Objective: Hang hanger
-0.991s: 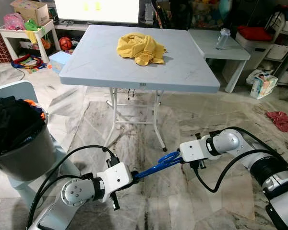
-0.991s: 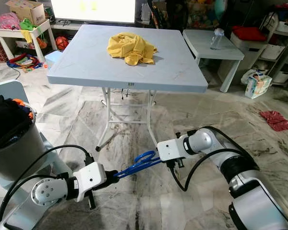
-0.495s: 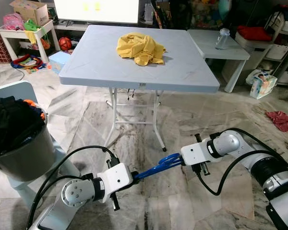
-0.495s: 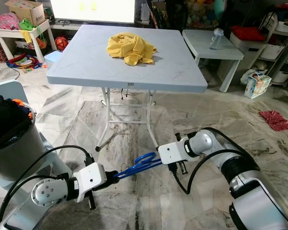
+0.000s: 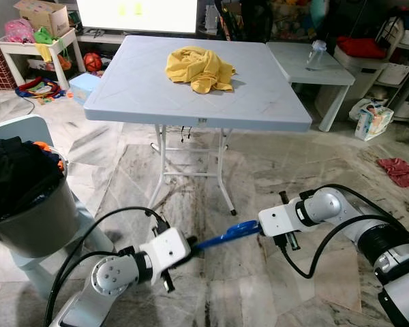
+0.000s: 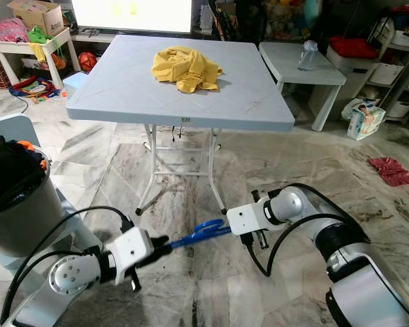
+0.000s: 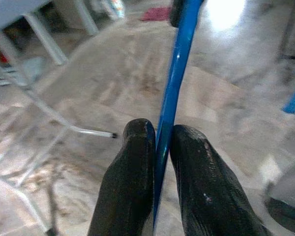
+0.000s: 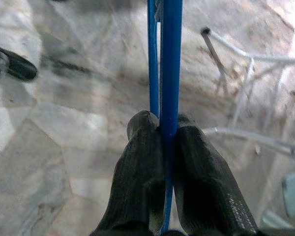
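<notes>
Low in the frame's middle, the blue hanger [image 5: 226, 236] spans between left gripper [image 7: 156, 147] and right gripper [image 8: 163, 129], each pinching an end (seemingly to steady it, unhung).

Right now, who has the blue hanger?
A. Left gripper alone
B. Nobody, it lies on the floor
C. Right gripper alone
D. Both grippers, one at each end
D: the blue hanger spans between the left gripper and the right gripper, each with its fingers shut on it above the floor.
</notes>
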### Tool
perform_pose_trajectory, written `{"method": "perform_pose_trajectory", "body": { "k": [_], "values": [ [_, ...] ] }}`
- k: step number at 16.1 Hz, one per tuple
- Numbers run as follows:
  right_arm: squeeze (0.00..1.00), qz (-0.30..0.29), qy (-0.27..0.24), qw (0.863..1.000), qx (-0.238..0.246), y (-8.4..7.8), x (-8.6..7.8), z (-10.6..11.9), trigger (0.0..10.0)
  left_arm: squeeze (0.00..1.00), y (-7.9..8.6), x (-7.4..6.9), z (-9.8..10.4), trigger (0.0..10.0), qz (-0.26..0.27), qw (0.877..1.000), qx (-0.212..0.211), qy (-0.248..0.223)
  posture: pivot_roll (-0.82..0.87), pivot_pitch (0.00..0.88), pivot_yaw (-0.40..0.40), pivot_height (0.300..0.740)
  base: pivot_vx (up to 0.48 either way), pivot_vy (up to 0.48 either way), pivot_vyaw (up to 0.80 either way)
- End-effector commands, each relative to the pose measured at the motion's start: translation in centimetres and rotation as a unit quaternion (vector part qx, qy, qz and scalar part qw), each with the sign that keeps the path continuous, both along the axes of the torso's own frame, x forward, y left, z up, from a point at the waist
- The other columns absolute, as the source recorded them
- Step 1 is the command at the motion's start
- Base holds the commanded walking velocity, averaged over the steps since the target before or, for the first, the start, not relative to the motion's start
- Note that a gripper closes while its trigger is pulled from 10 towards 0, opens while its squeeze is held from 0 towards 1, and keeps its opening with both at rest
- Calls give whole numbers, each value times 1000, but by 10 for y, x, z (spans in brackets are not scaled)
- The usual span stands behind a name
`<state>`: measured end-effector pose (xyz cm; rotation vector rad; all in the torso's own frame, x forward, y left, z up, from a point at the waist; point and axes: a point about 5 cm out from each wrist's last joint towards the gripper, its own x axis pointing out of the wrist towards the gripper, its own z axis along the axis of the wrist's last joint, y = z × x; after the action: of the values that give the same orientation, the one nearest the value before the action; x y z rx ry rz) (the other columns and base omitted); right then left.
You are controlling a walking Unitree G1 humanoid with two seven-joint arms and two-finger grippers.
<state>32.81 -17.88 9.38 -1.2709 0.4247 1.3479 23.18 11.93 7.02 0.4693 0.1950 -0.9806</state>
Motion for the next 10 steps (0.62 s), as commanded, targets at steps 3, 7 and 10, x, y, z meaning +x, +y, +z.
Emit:
{"method": "perform_pose_trajectory", "body": {
  "k": [3, 7, 10],
  "values": [
    [0, -24, -31, 998, -44, -11, 7, 1, 0, 1000, -1, 13, 14, 10000, 35, 998, -12, -57, 109, 0, -98, 740, 0, 0, 0],
    [0, -77, -53, 993, -66, -24, 10, -5, 0, 1000, 1, 19, 27, 10000, 65, 993, -26, -98, 119, 0, -98, 740, 0, 0, 0],
    [0, -152, -59, 986, -21, -28, 12, -10, 0, 1000, 10, 19, 30, 10000, 147, 978, -47, -140, 123, 0, -99, 740, 0, 0, 0]
  ]
}}
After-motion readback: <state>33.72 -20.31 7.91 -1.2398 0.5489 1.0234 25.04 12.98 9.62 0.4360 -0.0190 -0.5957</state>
